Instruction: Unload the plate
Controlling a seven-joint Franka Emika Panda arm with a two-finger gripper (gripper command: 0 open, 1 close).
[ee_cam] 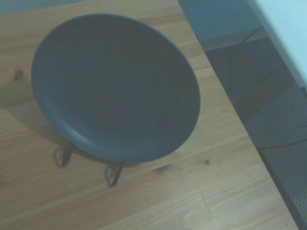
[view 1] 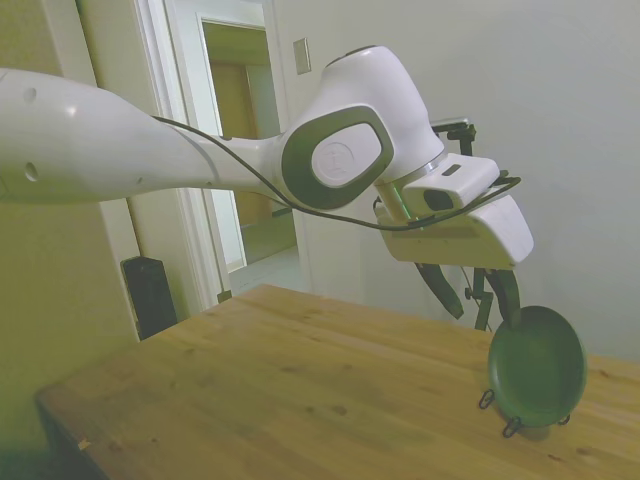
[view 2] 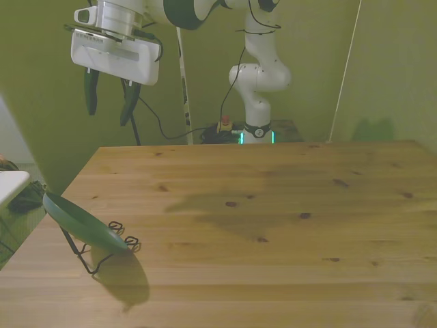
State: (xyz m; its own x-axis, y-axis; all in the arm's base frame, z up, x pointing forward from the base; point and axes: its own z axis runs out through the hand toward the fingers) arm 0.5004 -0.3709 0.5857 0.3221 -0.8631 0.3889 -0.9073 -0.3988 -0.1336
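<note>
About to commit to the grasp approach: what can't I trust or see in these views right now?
- Plate back face: hidden in all views.
- Wire stand: mostly covered by the plate; side and wrist views show only its front hooks.
- Gripper height above the plate: fingers open, but no view settles the gap.
</note>
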